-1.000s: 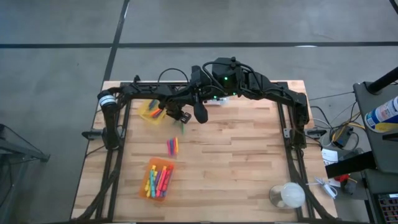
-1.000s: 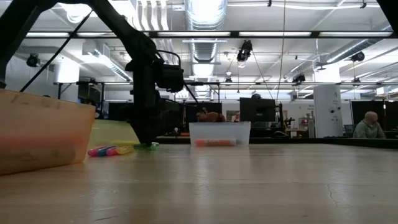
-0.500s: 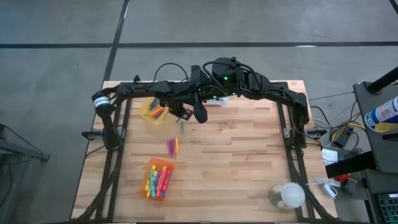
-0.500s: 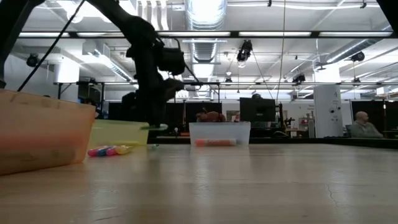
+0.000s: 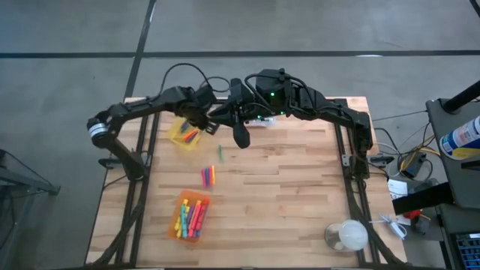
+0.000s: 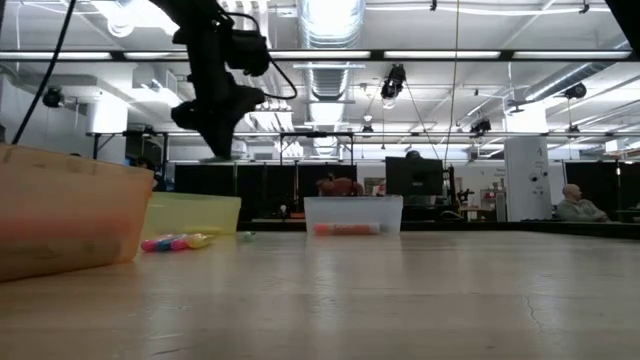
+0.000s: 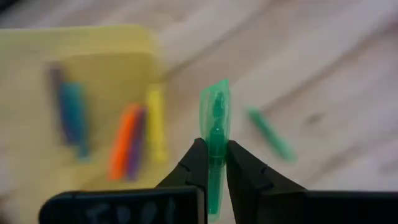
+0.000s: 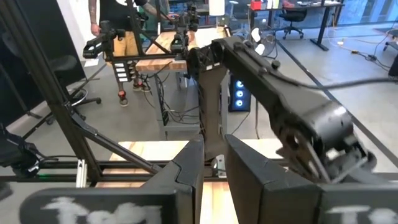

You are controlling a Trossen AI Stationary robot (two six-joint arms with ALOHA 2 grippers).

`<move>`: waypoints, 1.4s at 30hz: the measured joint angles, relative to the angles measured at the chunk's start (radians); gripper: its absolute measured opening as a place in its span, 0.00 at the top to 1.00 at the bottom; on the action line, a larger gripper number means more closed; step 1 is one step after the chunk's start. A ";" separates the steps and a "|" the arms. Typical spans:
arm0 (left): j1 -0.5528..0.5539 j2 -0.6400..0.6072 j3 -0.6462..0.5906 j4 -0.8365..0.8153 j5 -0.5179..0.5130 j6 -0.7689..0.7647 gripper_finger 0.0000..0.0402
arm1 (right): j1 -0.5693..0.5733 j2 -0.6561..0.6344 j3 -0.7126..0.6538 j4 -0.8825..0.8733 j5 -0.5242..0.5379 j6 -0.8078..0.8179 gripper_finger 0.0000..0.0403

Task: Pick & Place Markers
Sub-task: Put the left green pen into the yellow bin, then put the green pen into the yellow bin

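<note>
A green marker (image 7: 215, 130) is pinched between the closed fingers of the left tool (image 7: 213, 163), its tip sticking up past them. In the high view that tool (image 5: 208, 124) hangs just beside the yellow bin (image 5: 182, 133) at the far left of the surface (image 5: 300, 195); the low view shows it lifted well off the wood.

The yellow bin already holds a few markers: the left wrist view shows a blue, an orange, a purple and a yellow one lying side by side in it. The orange bin (image 5: 192, 216) nearer the front edge is well filled with a mixed bright bunch.

Left on the bare wood are a second green marker (image 5: 221, 152), lying alone near the middle, and a small cluster (image 5: 208, 176) of pink, orange and yellow ones between the two bins. By my reading the job is well past half: most markers are binned, one is in hand and on its way, and a handful wait.

The right tool (image 8: 213, 163) is parked high at the far edge, fingers nearly together and holding nothing. A clear bin (image 6: 352, 216) stands at the far side.
</note>
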 joint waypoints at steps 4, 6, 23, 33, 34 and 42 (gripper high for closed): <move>0.037 -0.038 -0.004 -0.034 -0.088 0.039 0.93 | 0.000 0.001 0.000 0.000 0.000 0.002 0.86; 0.058 -0.041 -0.004 -0.033 -0.095 0.068 0.93 | 0.000 0.001 0.000 0.001 0.000 0.002 0.86; 0.188 -0.011 -0.247 0.034 -0.086 0.065 0.90 | 0.001 0.001 0.000 0.002 0.000 0.001 0.86; 0.190 -0.013 -0.265 0.066 -0.045 0.070 0.73 | 0.001 0.001 0.000 0.001 0.000 -0.002 0.86; 0.190 -0.013 -0.259 0.065 -0.037 0.068 0.72 | 0.001 0.001 0.000 0.001 0.000 -0.002 0.86; 0.152 -0.017 -0.161 0.055 0.173 -0.009 0.70 | 0.001 0.001 0.000 -0.002 0.000 0.000 0.86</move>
